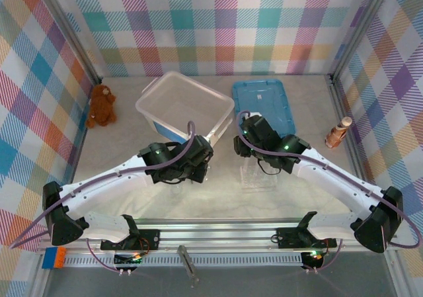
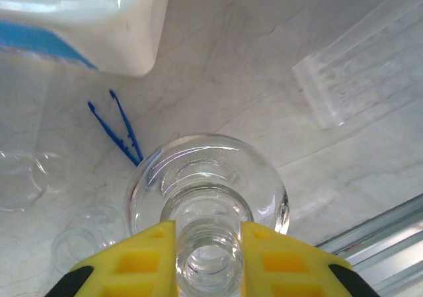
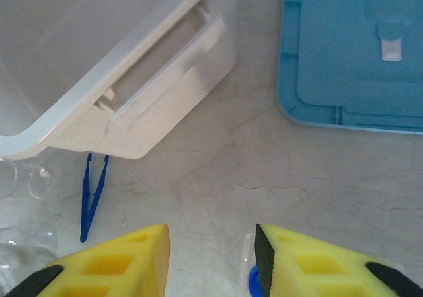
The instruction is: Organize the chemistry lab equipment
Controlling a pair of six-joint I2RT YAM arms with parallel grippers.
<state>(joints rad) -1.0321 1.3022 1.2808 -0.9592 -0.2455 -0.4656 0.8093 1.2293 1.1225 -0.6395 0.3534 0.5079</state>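
Note:
My left gripper (image 2: 208, 234) is shut on the neck of a round clear glass flask (image 2: 205, 178), whose bulb bulges out beyond the yellow fingers. Thin dark-blue tweezers (image 2: 115, 128) lie on the table just past the flask, near the bin's corner. Other small clear glassware (image 2: 82, 244) sits to the left. The clear tube rack (image 2: 370, 72) lies at the upper right. My right gripper (image 3: 211, 237) is open over bare table. A blue-capped test tube (image 3: 250, 280) lies well below its right finger. The tweezers (image 3: 92, 191) lie to its left.
A clear plastic bin (image 1: 185, 102) stands at the back middle with its blue lid (image 1: 262, 105) flat beside it on the right. A brown teddy bear (image 1: 101, 105) sits at the far left. A brown bottle-shaped object (image 1: 338, 133) stands at the right wall.

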